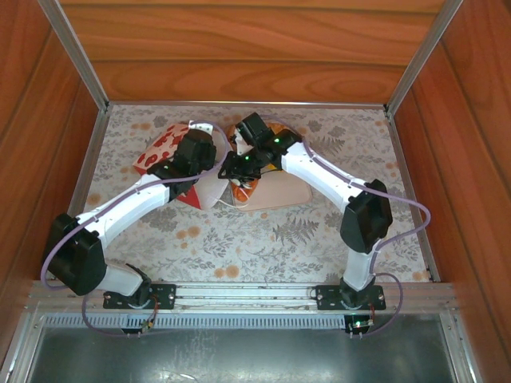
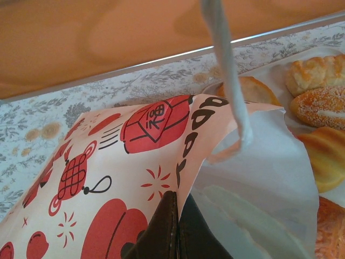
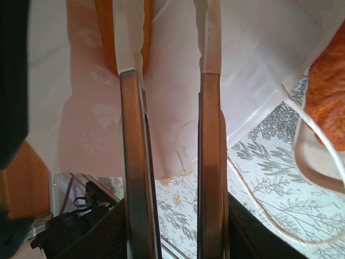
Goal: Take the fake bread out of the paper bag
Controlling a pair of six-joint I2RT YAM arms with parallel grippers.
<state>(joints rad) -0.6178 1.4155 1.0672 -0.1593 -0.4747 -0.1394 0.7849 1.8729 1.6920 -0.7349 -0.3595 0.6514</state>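
Fake bread [image 2: 322, 105], small golden-brown toy rolls and pastries, is seen on the pale beige tray [image 1: 287, 199] beside the mouth of the white, red-printed paper bag [image 2: 108, 162]. The bag's edge is pinched by the closed left gripper [image 2: 177, 216]. The right gripper [image 3: 170, 32] has its jaws set apart against the white lining, nothing between them. Should paper be caught instead of bread, the bag could be torn or dragged.

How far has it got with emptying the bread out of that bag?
Done: several breads already lie on the pale tray. In hand: the left gripper pinches the edge of the paper bag, and the right gripper reaches into its mouth, jaws apart, gripping nothing. Left: an orange-brown piece beside the right fingers, seemingly inside the bag, is not yet out.
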